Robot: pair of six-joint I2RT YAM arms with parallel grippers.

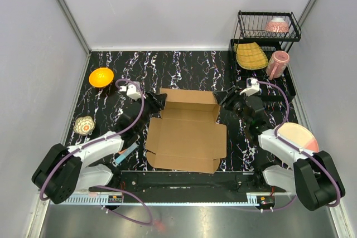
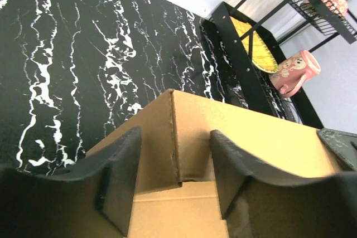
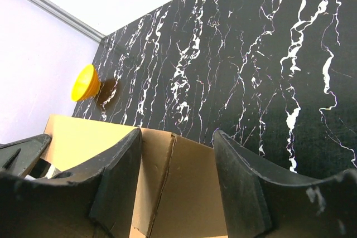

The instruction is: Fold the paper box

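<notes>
The brown paper box (image 1: 187, 137) lies flat in the middle of the black marble table, with its rear panel (image 1: 188, 100) raised. My left gripper (image 1: 158, 102) is at the rear panel's left corner, my right gripper (image 1: 225, 100) at its right corner. In the left wrist view the open gripper (image 2: 175, 163) straddles the folded cardboard corner (image 2: 174, 132) and neither finger presses on it. In the right wrist view the open gripper (image 3: 177, 179) straddles the other corner crease (image 3: 167, 176) in the same way.
An orange bowl (image 1: 101, 77) and a small patterned bowl (image 1: 84, 125) sit at the left. A black dish rack (image 1: 290, 85) at the back right holds a yellow plate (image 1: 251, 55), a pink mug (image 1: 277, 63) and a pink bowl (image 1: 277, 25). A pink plate (image 1: 298, 136) lies by the right arm. A blue pen-like item (image 1: 127, 153) lies by the box's left edge.
</notes>
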